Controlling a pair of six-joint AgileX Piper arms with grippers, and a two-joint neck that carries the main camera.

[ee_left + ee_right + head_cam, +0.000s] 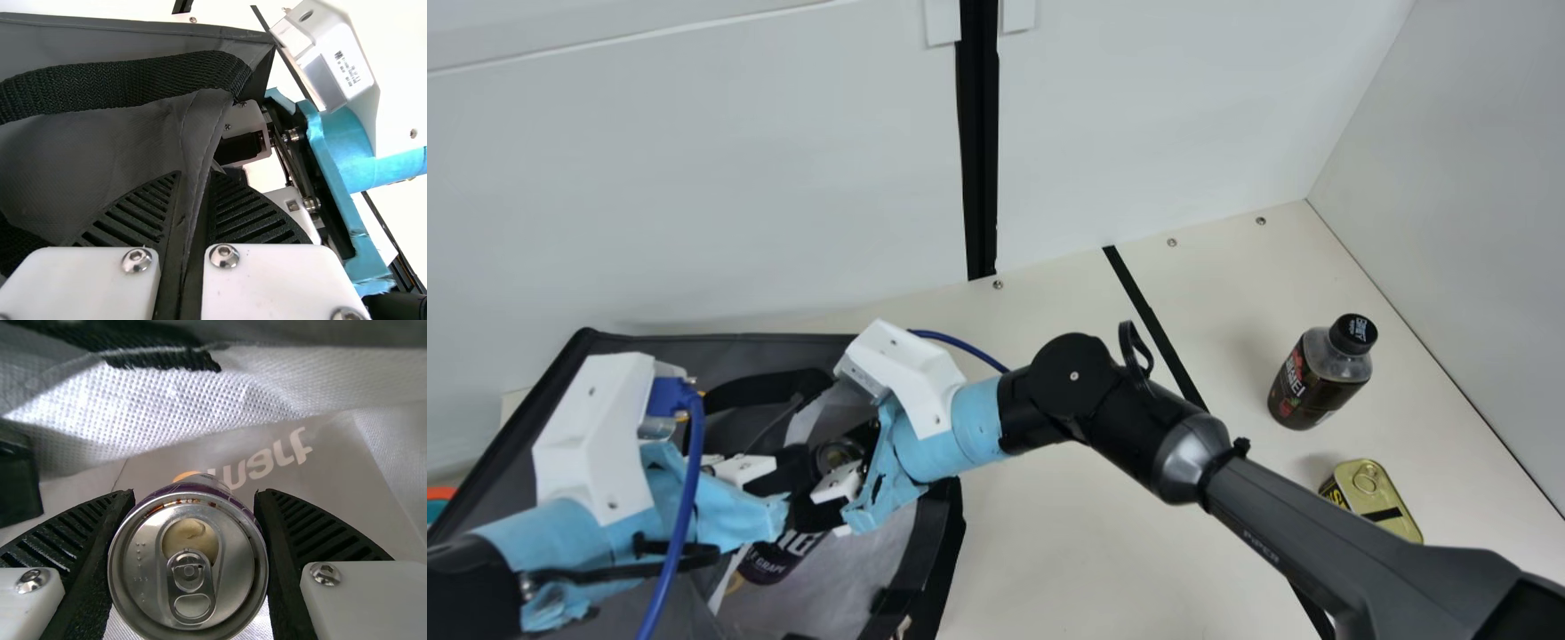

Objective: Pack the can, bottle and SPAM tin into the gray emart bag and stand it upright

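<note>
Gray emart bag (720, 345), one, dark gray outside, pale lining (854, 569) within; at the main view's lower left, mouth open. Fitted with a black webbing strap (127, 83). Contents: purple drink can, held in the mouth, with gray material bearing pale lettering (267, 459) beyond it.

Purple drink can (774, 558), one, tilted in the main view. Silver lid (137, 587) with its pull tab (191, 583) in place, facing the right wrist camera.

Right gripper (831, 476), inside the bag's opening; its two ribbed fingers pinch the can from opposite sides, near the lid.

Left gripper (783, 471), at the bag; fingers pressed together on a fold of gray fabric, beside the strap.

Bottle (1316, 378), one, dark contents, black cap, red on the label; standing upright on the cream table (1049, 551), outside the bag, at the main view's right.

SPAM tin (1374, 489), one, gold lid with pull ring, a dark strip across it; on the table near the bottle, well apart from the bag.
</note>
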